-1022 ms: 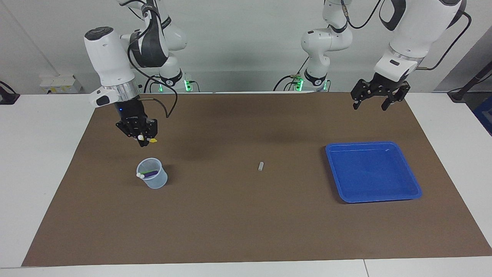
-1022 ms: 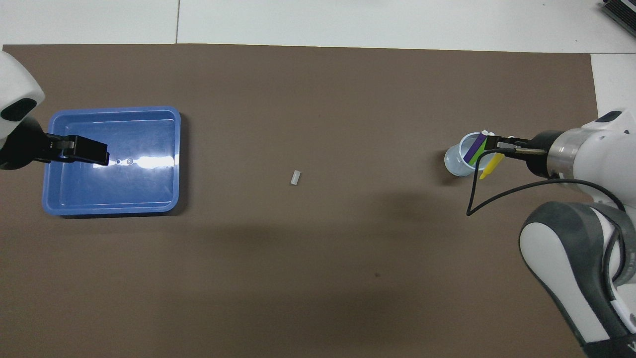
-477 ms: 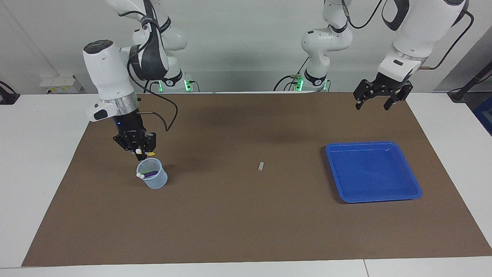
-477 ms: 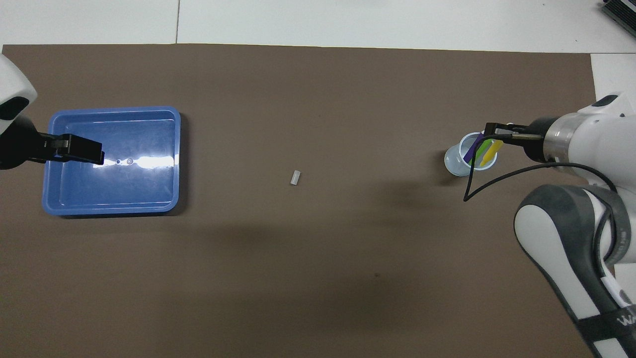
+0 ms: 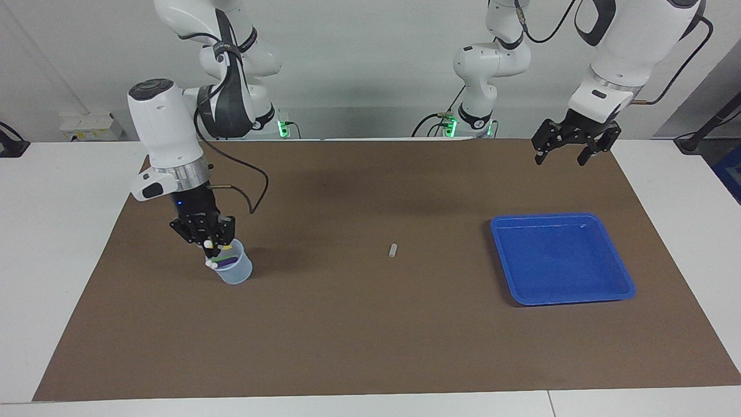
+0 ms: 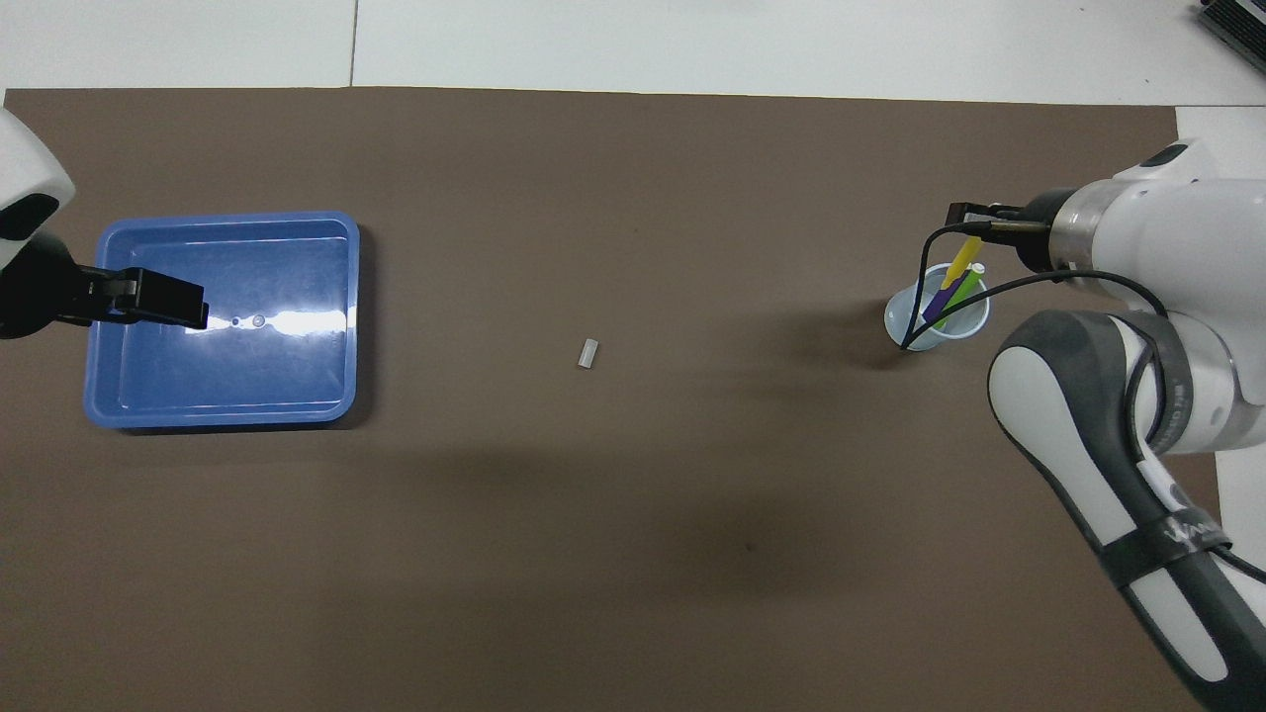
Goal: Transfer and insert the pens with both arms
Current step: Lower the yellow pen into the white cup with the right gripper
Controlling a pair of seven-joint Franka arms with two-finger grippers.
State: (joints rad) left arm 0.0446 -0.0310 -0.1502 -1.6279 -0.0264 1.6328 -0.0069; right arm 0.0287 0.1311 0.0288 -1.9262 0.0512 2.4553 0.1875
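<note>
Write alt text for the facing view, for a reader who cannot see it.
The right gripper, shut on a yellow marker pen, lowers it into a clear plastic cup that already holds a purple pen and a lime green pen. The left gripper waits open, raised over the brown mat near an empty blue tray.

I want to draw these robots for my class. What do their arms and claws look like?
Both arms are glossy white with rounded segments and dark grey or black joints. Each wrist ends in a shiny silver ring. The right claw and the left claw are black, each with two fingers. A thin black cable loops beside the right wrist. Small green lights glow at the two bases.
</note>
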